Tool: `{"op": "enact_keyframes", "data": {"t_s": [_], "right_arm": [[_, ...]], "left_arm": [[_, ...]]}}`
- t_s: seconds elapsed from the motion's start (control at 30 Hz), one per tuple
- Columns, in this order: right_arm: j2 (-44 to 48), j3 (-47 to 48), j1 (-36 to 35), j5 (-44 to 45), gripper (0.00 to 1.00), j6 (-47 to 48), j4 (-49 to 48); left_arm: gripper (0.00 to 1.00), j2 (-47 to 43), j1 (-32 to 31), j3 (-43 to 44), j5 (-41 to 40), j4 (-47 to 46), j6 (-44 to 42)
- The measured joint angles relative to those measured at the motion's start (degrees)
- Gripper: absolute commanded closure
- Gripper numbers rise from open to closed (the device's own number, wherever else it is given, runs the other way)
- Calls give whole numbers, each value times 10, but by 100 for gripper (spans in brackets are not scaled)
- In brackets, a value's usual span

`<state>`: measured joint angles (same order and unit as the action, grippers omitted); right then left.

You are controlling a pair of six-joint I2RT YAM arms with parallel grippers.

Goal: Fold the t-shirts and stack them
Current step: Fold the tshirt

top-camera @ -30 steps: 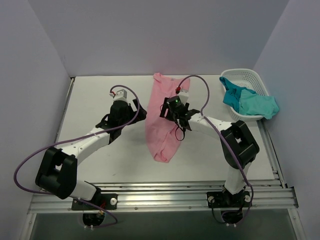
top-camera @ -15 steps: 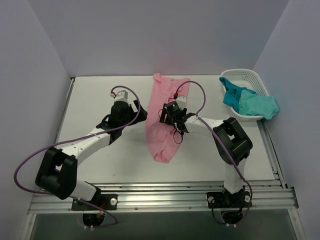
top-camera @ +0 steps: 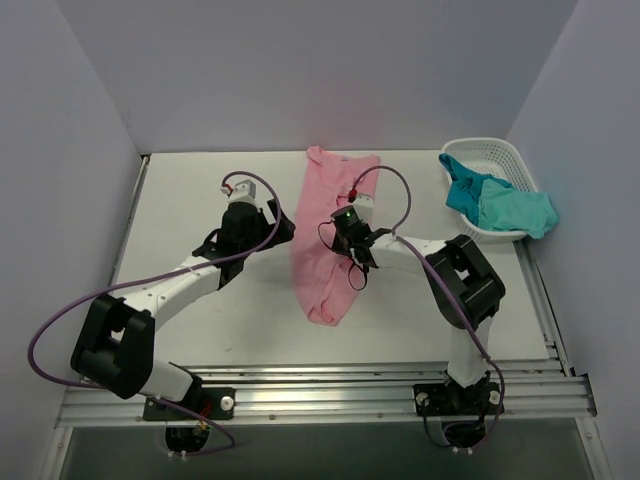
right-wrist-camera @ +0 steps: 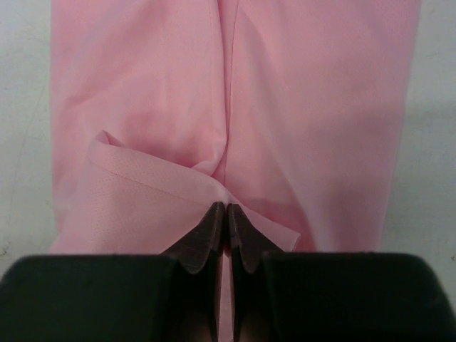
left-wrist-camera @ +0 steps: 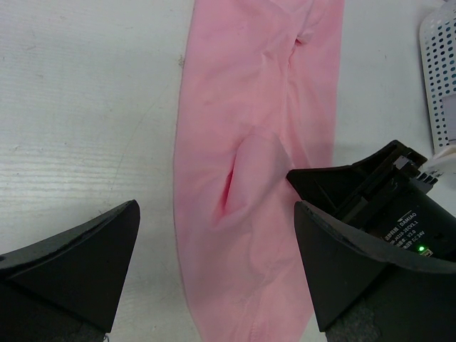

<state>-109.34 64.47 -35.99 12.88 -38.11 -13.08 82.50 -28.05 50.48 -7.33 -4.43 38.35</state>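
A long pink t-shirt (top-camera: 318,265) lies folded into a narrow strip down the middle of the table. My right gripper (top-camera: 343,232) rests on its middle and is shut, pinching a raised fold of the pink fabric (right-wrist-camera: 164,189) at its tips (right-wrist-camera: 227,208). The left gripper (top-camera: 281,228) hovers by the strip's left edge, open, with the pink t-shirt (left-wrist-camera: 256,107) below and between its fingers (left-wrist-camera: 216,210) and nothing held. Teal and turquoise t-shirts (top-camera: 497,205) hang out of the basket at the back right.
The white lattice basket (top-camera: 490,146) stands in the far right corner, its edge also showing in the left wrist view (left-wrist-camera: 438,64). Walls close off the table's left, back and right. The right gripper's black body (left-wrist-camera: 377,203) sits close beside the left gripper.
The right gripper, open a second ago, has settled onto the shirt's middle and shut on a fold of the pink fabric. The left arm has not moved.
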Motion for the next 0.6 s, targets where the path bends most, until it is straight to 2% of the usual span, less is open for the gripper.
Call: {"op": "enact_keyframes", "data": {"t_s": [0.33,0.6], "right_arm": [[12,-35,-4,-3,100,-5,3],[126,-36,-67,8,100,-8,47]], "left_arm": [[2,0,-2,-2,0,0,0],[2,0,-4,-7,0,-1,0]]}}
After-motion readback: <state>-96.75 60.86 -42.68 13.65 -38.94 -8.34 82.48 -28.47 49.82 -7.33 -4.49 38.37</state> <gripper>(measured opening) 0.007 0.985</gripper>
